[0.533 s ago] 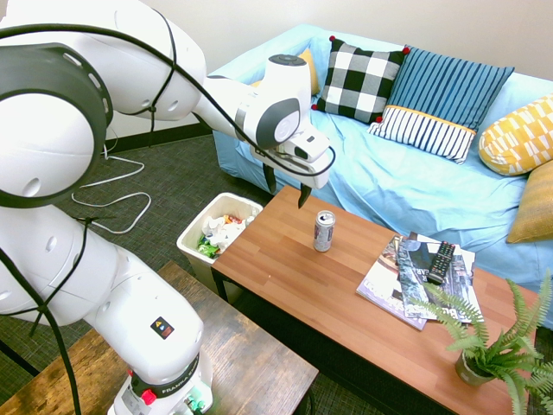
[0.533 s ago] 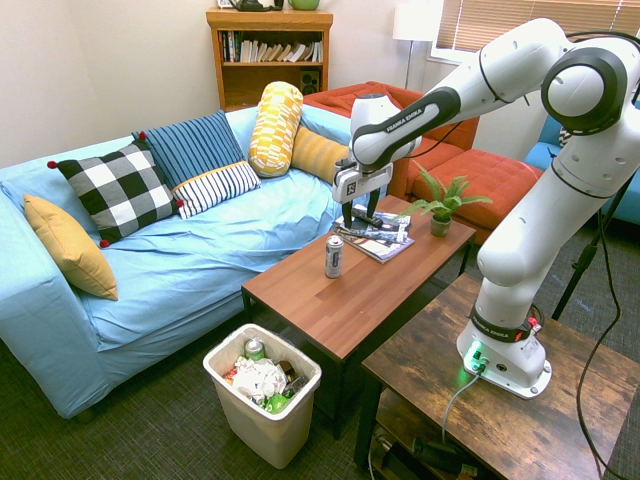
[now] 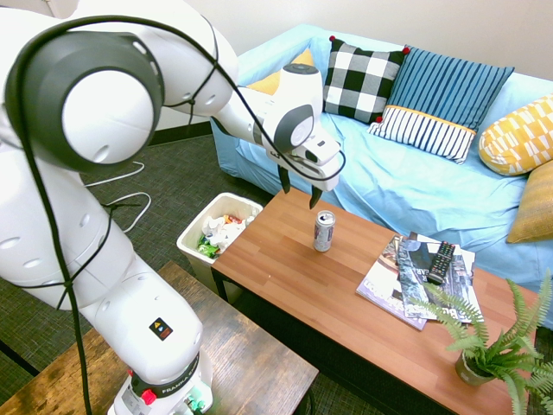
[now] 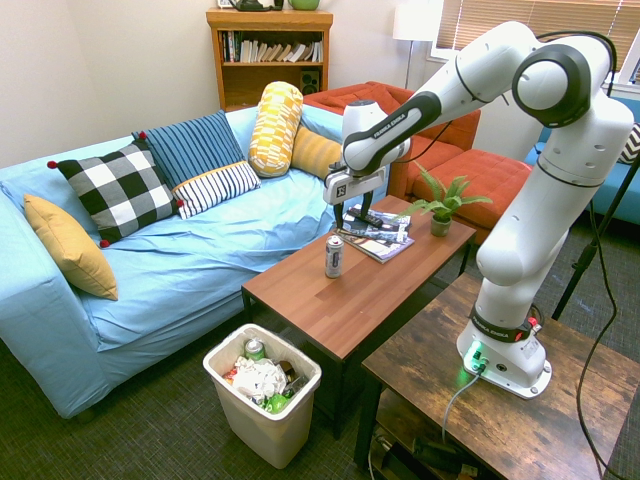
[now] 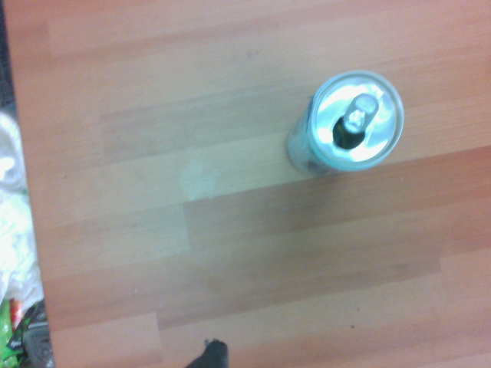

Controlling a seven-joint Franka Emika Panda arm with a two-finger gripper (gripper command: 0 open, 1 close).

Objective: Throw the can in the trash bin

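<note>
We noted a blue sofa [image 3: 406, 173] along the far side, carrying a checked cushion [image 3: 361, 79], a striped blue cushion [image 3: 441, 99] and yellow patterned ones [image 3: 518, 134]. In front of it stood a long wooden coffee table [image 3: 285, 277]. On the floor at the table's near end, just beside its edge, sat the trash bin [image 3: 192, 240], off-white, holding crumpled paper and coloured wrappers. On the table we saw a stack of magazines [image 3: 393, 281] with a black remote [image 3: 441, 260] lying on top, and a small potted fern [image 3: 497, 354] at the far end. The can [image 3: 324, 231] stood upright on the tabletop, apart from the magazines, toward the bin end; in the wrist view its shiny top [image 5: 354, 119] showed an open mouth. The gripper [image 3: 298, 192] hung above the table, pointing down, up and to one side of the can, not touching it. Its two dark fingers stood apart, with nothing between them.
</note>
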